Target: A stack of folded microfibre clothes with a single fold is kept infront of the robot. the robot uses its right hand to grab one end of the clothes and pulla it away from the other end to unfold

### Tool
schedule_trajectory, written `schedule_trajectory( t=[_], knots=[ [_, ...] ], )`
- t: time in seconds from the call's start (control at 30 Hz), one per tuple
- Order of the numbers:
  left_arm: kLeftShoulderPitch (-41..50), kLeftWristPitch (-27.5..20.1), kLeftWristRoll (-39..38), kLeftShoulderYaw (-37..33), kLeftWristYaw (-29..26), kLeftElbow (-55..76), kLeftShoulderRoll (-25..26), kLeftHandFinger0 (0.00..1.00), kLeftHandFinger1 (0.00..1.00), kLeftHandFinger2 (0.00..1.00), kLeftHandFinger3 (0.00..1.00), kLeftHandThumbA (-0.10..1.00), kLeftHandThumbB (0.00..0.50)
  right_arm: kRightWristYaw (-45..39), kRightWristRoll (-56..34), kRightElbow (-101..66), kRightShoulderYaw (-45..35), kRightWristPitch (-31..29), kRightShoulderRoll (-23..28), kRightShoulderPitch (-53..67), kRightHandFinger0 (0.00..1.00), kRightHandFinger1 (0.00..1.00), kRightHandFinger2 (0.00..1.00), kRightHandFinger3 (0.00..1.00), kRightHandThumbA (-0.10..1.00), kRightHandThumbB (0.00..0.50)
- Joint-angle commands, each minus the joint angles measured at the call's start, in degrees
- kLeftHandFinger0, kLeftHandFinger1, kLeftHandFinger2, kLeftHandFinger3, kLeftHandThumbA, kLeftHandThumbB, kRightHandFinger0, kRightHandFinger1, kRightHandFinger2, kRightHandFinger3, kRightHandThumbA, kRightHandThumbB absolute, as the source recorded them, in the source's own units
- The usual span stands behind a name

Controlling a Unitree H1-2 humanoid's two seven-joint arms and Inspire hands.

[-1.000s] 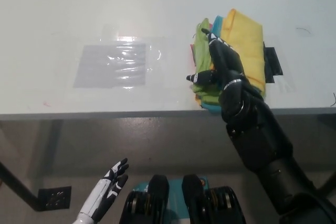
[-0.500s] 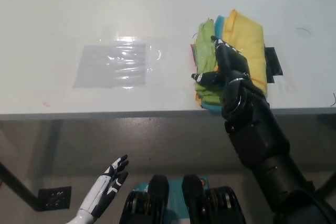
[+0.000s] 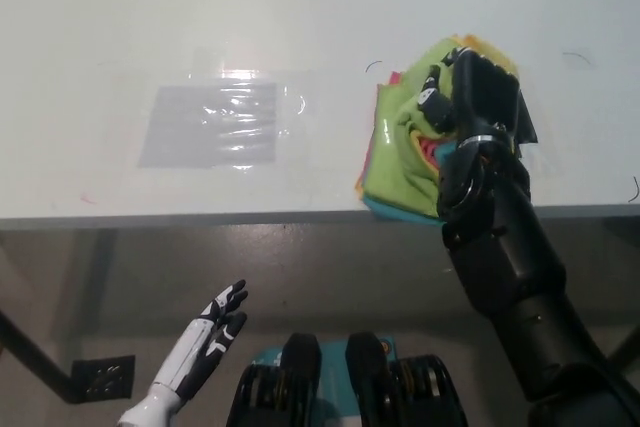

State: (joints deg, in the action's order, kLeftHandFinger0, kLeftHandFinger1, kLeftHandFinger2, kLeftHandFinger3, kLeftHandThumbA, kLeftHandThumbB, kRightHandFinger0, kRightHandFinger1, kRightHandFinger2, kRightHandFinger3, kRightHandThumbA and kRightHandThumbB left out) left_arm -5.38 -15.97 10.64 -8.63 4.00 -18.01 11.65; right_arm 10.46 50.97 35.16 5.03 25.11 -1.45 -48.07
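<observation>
Now our right hand [image 3: 470, 107], clamped on the green top cloth [image 3: 405, 152], has dragged it toward three o'clock off the stack [image 3: 400, 209] at the table [image 3: 300, 27] edge, so unfolding has begun, while our left hand [image 3: 205, 342] rests spread below.

the black right hand [image 3: 470, 97] clutches a bunched fold of the green microfibre cloth [image 3: 400, 162] atop the cloth stack [image 3: 385, 209] near the white table's [image 3: 300, 7] front edge. the white left hand [image 3: 210, 332] rests below the table, fingers apart.
</observation>
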Motion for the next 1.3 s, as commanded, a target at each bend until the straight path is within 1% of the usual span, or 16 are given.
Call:
schedule_trajectory(
  t=[0.0,0.07,0.1,0.27,0.37,0.5,0.53,0.7,0.8,0.9,1.0,1.1,1.17,1.2,1.23,1.27],
  knots=[
    [-1.49,-1.66,0.22,0.42,0.15,0.63,0.61,1.0,1.0,1.0,1.0,1.0,0.5,8.33,-3.94,-1.68,-0.86,-4.1,0.45,-2.11,0.0,0.04,0.13,0.25,-0.1,0.247],
    [-1.74,-2.0,0.31,0.36,0.19,0.33,0.64,1.0,1.0,1.0,1.0,1.0,0.5,9.08,-5.28,-1.74,-1.1,-5.11,0.6,-2.0,0.0,0.21,0.65,0.38,-0.1,0.224],
    [-1.84,-2.03,0.4,0.32,0.19,0.34,0.65,1.0,1.0,1.0,1.0,1.0,0.5,9.43,-5.93,-1.82,-1.29,-5.65,0.71,-1.89,0.0,0.25,0.76,0.45,-0.1,0.227],
    [-1.98,-1.94,0.55,0.34,0.14,0.46,0.68,1.0,1.0,1.0,1.0,1.0,0.5,11.07,-8.2,-1.95,-1.55,-7.36,1.26,-1.58,0.0,0.26,0.77,0.6,-0.1,0.215],
    [-2.02,-1.99,0.67,0.28,0.18,0.61,0.75,1.0,1.0,1.0,1.0,1.0,0.5,13.83,-10.82,-1.88,-2.8,-10.98,1.57,-1.34,0.0,0.37,0.9,0.88,-0.1,0.215],
    [-1.83,-1.69,0.82,0.32,0.04,0.78,0.68,1.0,1.0,1.0,1.0,1.0,0.5,21.15,-16.73,-0.21,-6.55,-22.74,1.43,-1.01,0.0,0.41,0.88,0.87,-0.1,0.206],
    [-1.67,-1.64,0.67,0.4,0.05,0.83,0.67,1.0,1.0,1.0,1.0,1.0,0.5,23.82,-18.65,-0.35,-8.31,-26.51,1.06,-0.65,0.01,0.39,0.81,0.8,-0.1,0.207],
    [-1.34,-1.82,0.54,0.73,-0.31,0.69,0.69,1.0,1.0,1.0,1.0,1.0,0.5,31.06,-28.33,-4.52,-17.98,-38.33,-1.08,2.06,0.0,0.06,0.51,0.67,-0.1,0.175],
    [-0.71,-2.18,0.54,0.86,-0.5,0.49,0.83,1.0,1.0,1.0,1.0,1.0,0.5,31.82,-32.26,-3.23,-22.65,-42.6,0.01,3.7,0.0,0.04,0.52,0.77,-0.1,0.146],
    [-0.08,-2.61,0.7,0.96,-0.73,0.35,1.06,1.0,1.0,1.0,1.0,1.0,0.5,31.0,-35.68,-0.39,-26.74,-44.87,1.76,4.88,0.0,0.04,0.5,0.71,-0.1,0.144],
    [0.28,-2.91,0.48,1.15,-0.83,0.38,1.09,1.0,1.0,1.0,1.0,1.0,0.5,28.64,-37.82,1.58,-29.12,-46.54,3.55,6.37,0.0,0.09,0.53,0.71,-0.1,0.143],
    [0.5,-3.15,0.51,1.41,-1.22,0.34,1.07,1.0,1.0,1.0,1.0,1.0,0.5,25.86,-40.69,2.49,-31.24,-48.01,3.88,7.35,0.01,0.19,0.63,0.81,-0.1,0.16],
    [0.77,-3.06,0.28,1.68,-1.36,0.31,1.05,1.0,1.0,1.0,1.0,1.0,0.5,23.98,-39.83,0.4,-30.98,-45.18,3.69,8.94,0.19,0.42,0.82,0.9,-0.09,0.173],
    [0.88,-3.08,0.26,1.78,-1.46,0.25,1.03,1.0,1.0,1.0,1.0,1.0,0.5,23.52,-39.18,0.05,-30.67,-44.55,3.67,9.39,0.27,0.47,0.78,0.81,-0.08,0.174],
    [1.1,-3.1,0.65,1.85,-1.81,0.26,1.05,1.0,1.0,1.0,1.0,1.0,0.5,20.75,-39.23,-0.37,-29.53,-46.1,4.08,10.65,0.58,0.71,0.95,0.91,0.05,0.138],
    [1.28,-2.88,0.82,1.9,-1.87,0.37,1.11,1.0,1.0,1.0,1.0,1.0,0.5,19.76,-39.03,-0.38,-28.92,-47.06,4.26,11.03,0.47,0.6,0.89,0.93,0.08,0.148]
  ],
)
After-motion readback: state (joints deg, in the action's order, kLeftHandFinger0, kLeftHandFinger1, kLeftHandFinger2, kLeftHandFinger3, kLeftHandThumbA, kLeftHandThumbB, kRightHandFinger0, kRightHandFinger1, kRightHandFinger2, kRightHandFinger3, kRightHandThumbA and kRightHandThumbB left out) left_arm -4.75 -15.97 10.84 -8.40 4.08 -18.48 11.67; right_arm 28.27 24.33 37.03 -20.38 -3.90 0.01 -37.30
